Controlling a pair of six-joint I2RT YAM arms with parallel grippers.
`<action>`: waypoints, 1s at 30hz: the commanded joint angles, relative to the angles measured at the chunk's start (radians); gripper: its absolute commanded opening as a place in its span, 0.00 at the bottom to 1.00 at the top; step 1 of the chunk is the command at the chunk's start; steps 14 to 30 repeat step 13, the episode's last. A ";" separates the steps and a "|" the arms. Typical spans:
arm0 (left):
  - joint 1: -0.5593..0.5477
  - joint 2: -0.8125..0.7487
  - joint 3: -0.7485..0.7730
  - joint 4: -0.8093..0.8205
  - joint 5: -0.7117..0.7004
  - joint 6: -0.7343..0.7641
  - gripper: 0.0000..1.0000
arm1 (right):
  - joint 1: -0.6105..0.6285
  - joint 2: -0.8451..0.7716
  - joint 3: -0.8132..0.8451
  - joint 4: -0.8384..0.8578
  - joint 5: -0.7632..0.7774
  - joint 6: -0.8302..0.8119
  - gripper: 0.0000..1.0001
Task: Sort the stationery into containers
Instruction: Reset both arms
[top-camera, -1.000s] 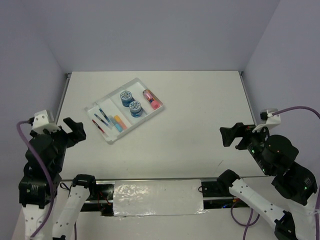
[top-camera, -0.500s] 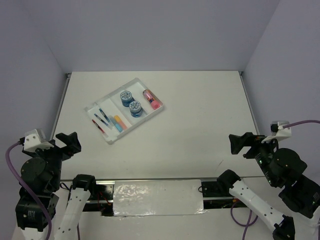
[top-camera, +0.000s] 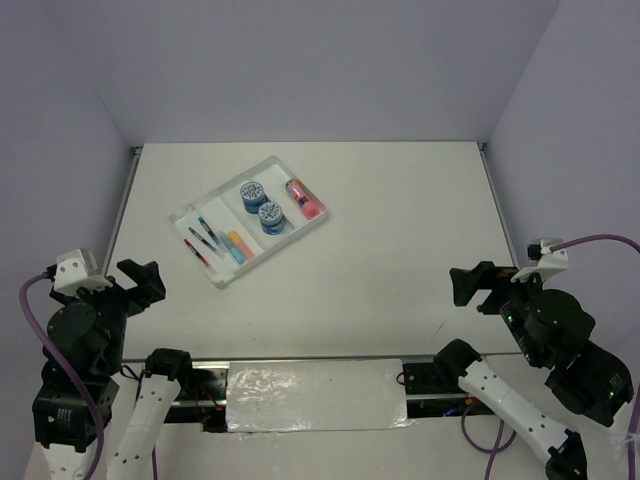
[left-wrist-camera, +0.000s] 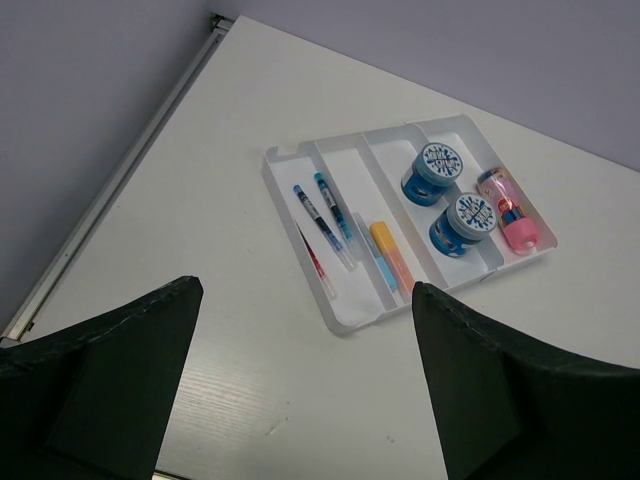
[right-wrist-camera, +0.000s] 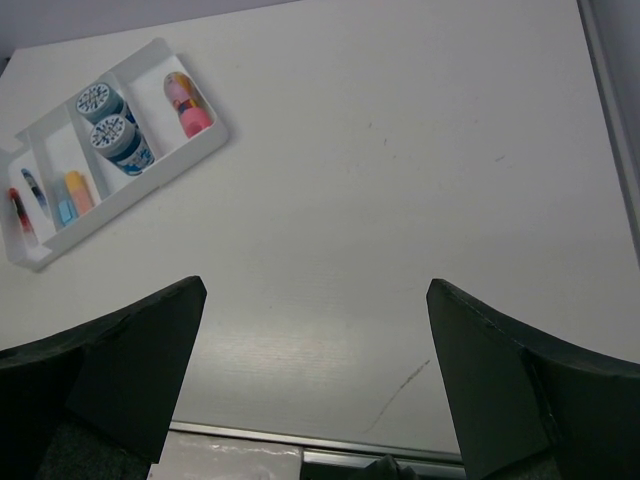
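The white tray (top-camera: 283, 243) lies at the table's back left, its long compartments all holding stationery. Thin blue and red pens (top-camera: 203, 240) fill the leftmost one. Beside them lie the light-blue and orange markers (top-camera: 234, 246), then two blue tubs (top-camera: 261, 205), then the pink tube (top-camera: 303, 198). The left wrist view shows the same tray (left-wrist-camera: 345, 325), tubs (left-wrist-camera: 450, 195) and pens (left-wrist-camera: 325, 210). My left gripper (top-camera: 138, 281) hangs open and empty near the front left. My right gripper (top-camera: 475, 285) is open and empty at the front right, with the tray (right-wrist-camera: 150, 180) far off.
A metal rail (top-camera: 120, 205) runs along the table's left edge and another (top-camera: 497, 205) along the right. A foil-covered strip (top-camera: 315, 395) lies between the arm bases at the near edge. Purple walls close in the back and both sides.
Both arms pulled back toward the near edge, then eased slightly forward again. Both grippers stayed open. Nothing in the tray moved.
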 joint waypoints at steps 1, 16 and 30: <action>-0.006 0.021 0.000 0.037 -0.006 0.030 0.99 | 0.006 0.025 -0.018 0.062 0.017 0.013 1.00; -0.015 0.018 -0.002 0.039 0.000 0.031 0.99 | 0.006 0.046 -0.034 0.078 0.002 0.020 1.00; -0.015 0.018 -0.002 0.039 0.000 0.031 0.99 | 0.006 0.046 -0.034 0.078 0.002 0.020 1.00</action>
